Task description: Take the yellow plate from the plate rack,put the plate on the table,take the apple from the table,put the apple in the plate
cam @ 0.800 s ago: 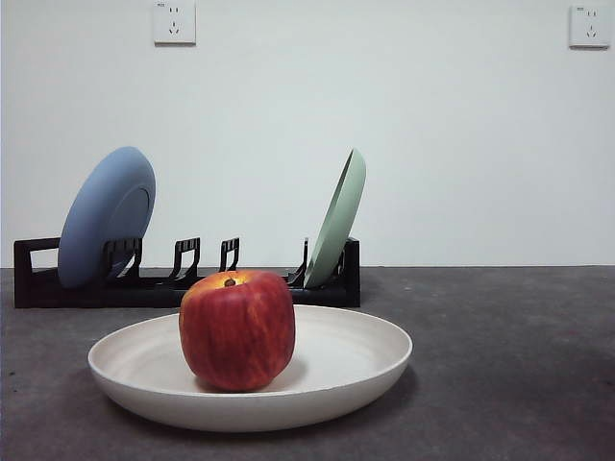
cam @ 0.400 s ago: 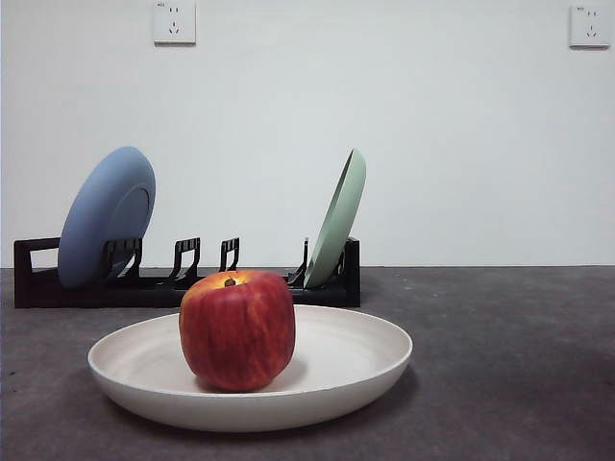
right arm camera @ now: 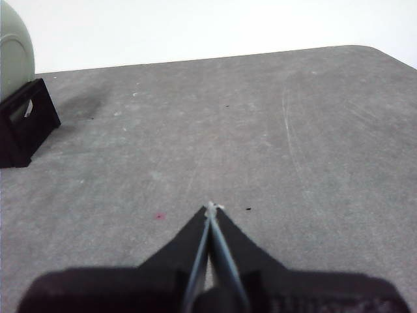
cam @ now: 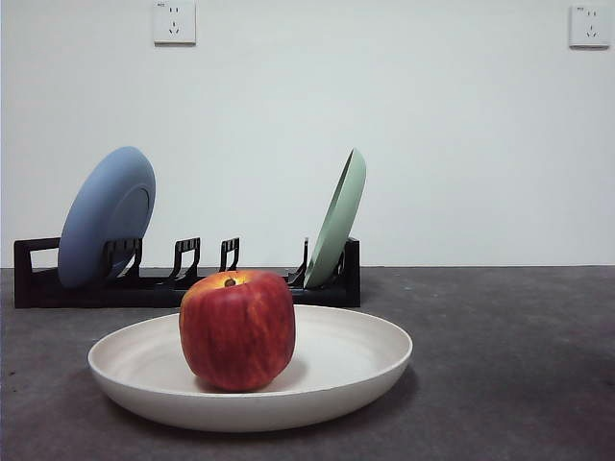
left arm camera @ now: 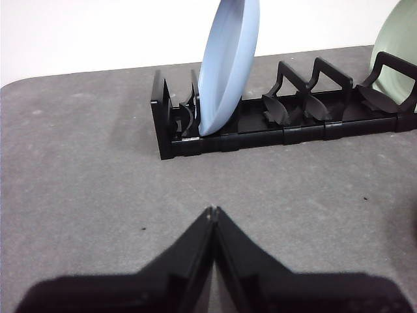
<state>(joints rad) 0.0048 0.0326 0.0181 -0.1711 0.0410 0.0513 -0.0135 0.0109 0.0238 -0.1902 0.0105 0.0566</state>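
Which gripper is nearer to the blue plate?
Left. The left gripper, jaws shut, faces the blue plate in the plate rack. The right gripper sees only the rack's far end, with the pale green plate.

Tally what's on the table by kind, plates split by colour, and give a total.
Blue plate: 1
Pale green plate: 1
Yellow plate: 1
Apple: 1
Plate rack: 1
Total: 5
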